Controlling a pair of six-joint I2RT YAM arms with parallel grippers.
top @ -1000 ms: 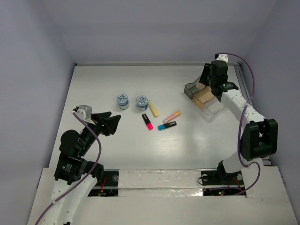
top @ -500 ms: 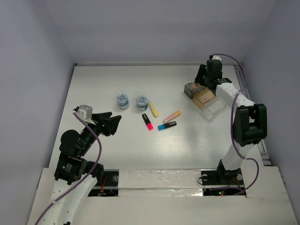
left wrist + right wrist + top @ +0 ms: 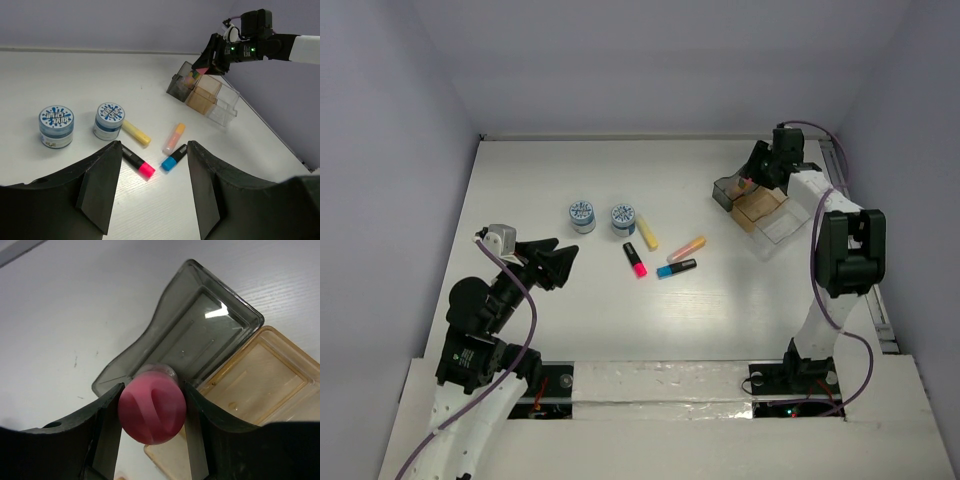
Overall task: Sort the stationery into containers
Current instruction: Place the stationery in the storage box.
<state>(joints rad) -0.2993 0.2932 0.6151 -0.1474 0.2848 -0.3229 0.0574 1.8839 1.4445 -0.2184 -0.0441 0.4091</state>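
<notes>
Right arm has the glue stick over the grey tray, 2 o'clock on the table.
Table (image 3: 550, 170): tray row (image 3: 760, 212) at 2 o'clock. Right gripper (image 3: 150, 415) is clamped on the glue stick (image 3: 152, 405), above the grey tray's (image 3: 200, 335) 7 o'clock rim. Left gripper (image 3: 152, 185) is open and empty. Risk: dropped here, the stick could clip the rim and bounce out. Rolls (image 3: 582, 216) and highlighters (image 3: 647, 232) lie loose at centre.

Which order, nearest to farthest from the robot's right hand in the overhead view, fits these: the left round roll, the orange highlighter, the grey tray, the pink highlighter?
Measured from the right hand, which holds the glue stick:
1. The grey tray, directly under it, far right.
2. The orange highlighter, right of centre.
3. The pink highlighter, centre.
4. The left roll, farthest left.
</notes>
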